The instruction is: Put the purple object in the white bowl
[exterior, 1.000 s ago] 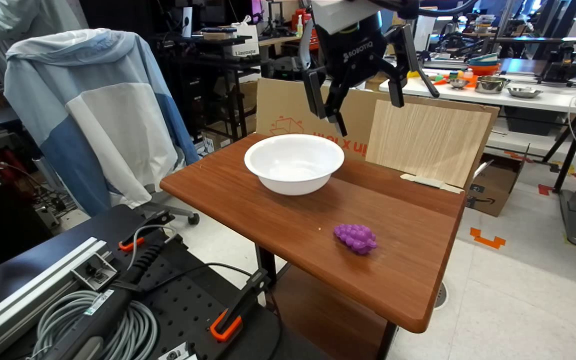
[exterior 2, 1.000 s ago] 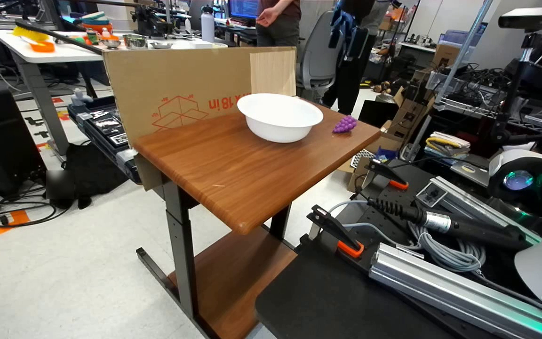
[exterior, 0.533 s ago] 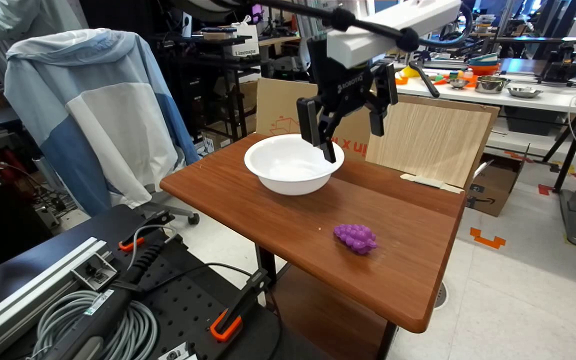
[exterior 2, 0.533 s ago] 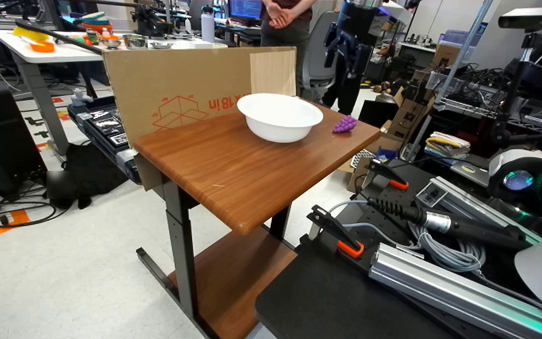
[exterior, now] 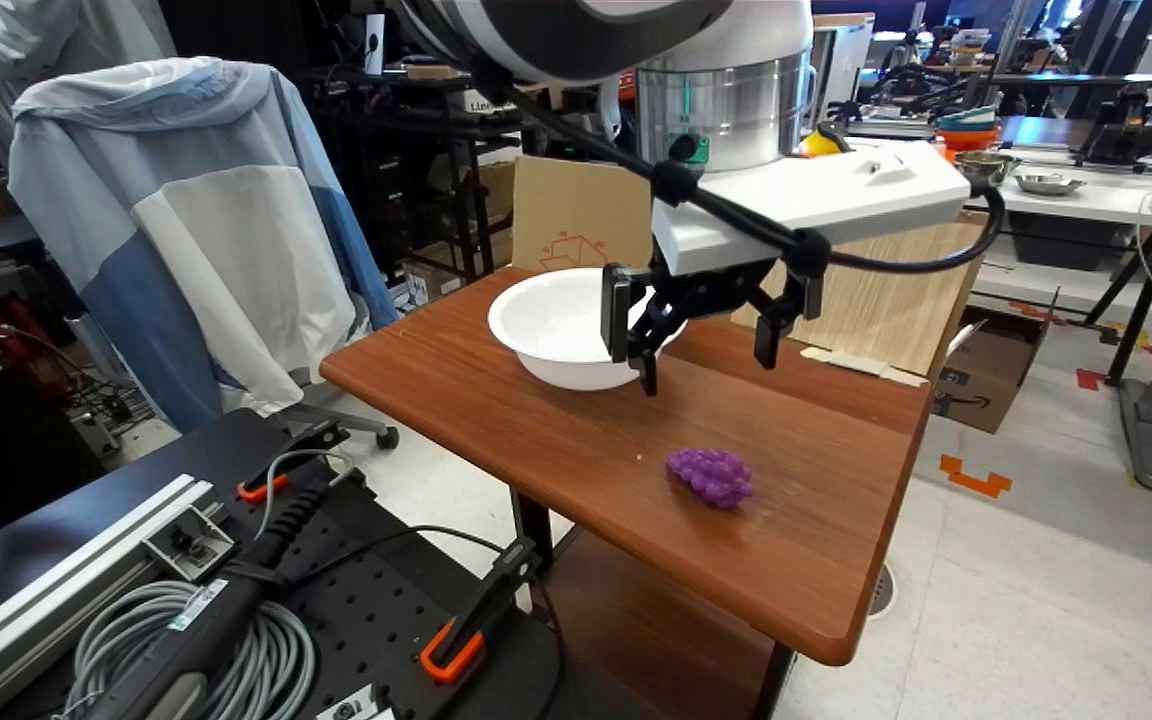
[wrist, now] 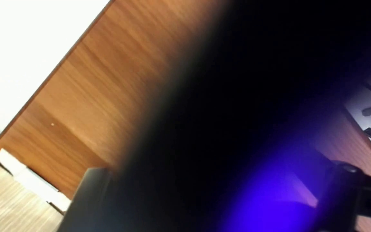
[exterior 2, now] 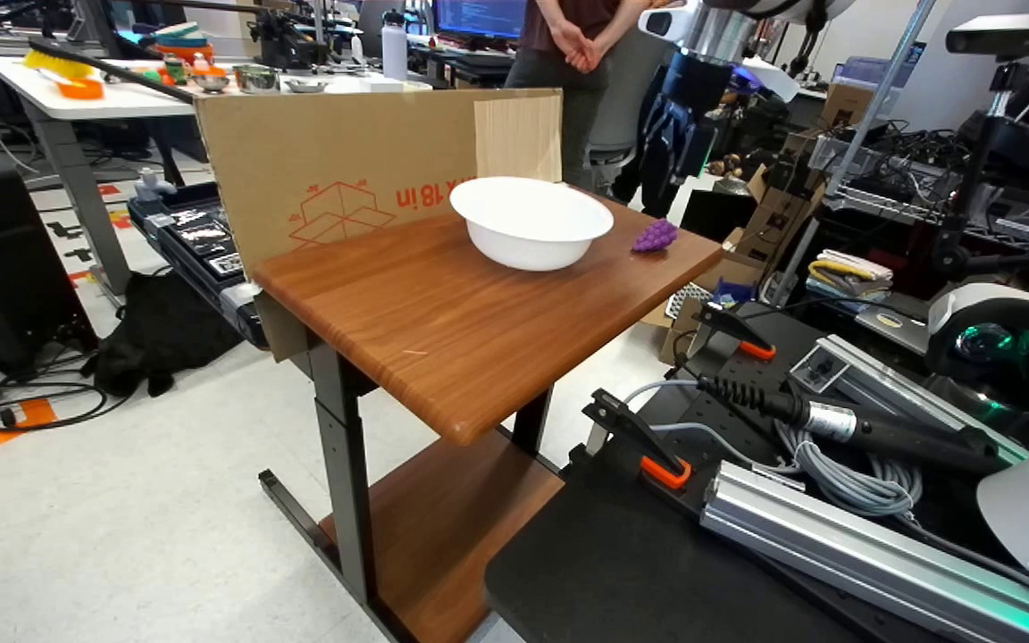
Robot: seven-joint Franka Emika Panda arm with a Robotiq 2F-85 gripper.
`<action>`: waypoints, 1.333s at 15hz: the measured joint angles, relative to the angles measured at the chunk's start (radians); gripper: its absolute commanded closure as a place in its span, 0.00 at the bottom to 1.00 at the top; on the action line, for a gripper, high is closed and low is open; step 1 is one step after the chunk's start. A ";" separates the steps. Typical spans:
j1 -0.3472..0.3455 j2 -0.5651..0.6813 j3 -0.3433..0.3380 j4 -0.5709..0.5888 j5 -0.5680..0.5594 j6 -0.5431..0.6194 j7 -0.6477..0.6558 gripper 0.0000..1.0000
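The purple object (exterior: 712, 477), lumpy like a bunch of grapes, lies on the brown table (exterior: 496, 420). It also shows in an exterior view (exterior 2: 655, 236). The white bowl (exterior: 561, 372) stands on the same table, apart from it; it also shows in an exterior view (exterior 2: 528, 246). My gripper (exterior: 706, 365) is open and empty above the table. In that view it overlaps the bowl's rim and sits above the purple object. It also shows in an exterior view (exterior 2: 677, 174). In the wrist view a dark blurred shape covers the middle; the purple object and bowl cannot be made out there.
A cardboard sheet (exterior 2: 345, 170) stands along the table's edge, with a pale wood panel (exterior: 886, 300) against it. A black bench (exterior: 366, 560) with clamps and coiled cable stands beside the table. A person (exterior 2: 568, 45) stands behind.
My gripper has come down from high above the bowl to lower over the table, staying open. More of the arm shows. The purple object and bowl have not moved. The person's hands have shifted.
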 measured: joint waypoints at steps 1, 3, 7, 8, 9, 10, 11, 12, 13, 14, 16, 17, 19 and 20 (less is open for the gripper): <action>-0.014 0.004 0.005 0.001 0.014 -0.020 -0.018 0.00; -0.027 0.014 0.009 0.006 0.015 -0.038 -0.051 0.00; -0.026 0.061 0.024 0.061 -0.031 -0.076 -0.102 0.00; -0.026 0.078 0.030 0.081 -0.044 -0.091 -0.113 0.00; -0.026 0.097 0.035 0.100 -0.055 -0.105 -0.127 0.00; -0.026 0.116 0.038 0.119 -0.066 -0.119 -0.141 0.00; -0.026 0.133 0.039 0.134 -0.081 -0.132 -0.156 0.00; -0.027 0.148 0.039 0.146 -0.096 -0.141 -0.166 0.00; -0.028 0.159 0.039 0.150 -0.114 -0.143 -0.168 0.00; -0.030 0.166 0.039 0.151 -0.134 -0.143 -0.168 0.00; -0.032 0.173 0.034 0.147 -0.173 -0.143 -0.169 0.00; -0.033 0.173 0.030 0.142 -0.188 -0.143 -0.170 0.00; -0.037 0.176 0.024 0.136 -0.208 -0.143 -0.170 0.00; -0.041 0.179 0.023 0.136 -0.209 -0.143 -0.172 0.00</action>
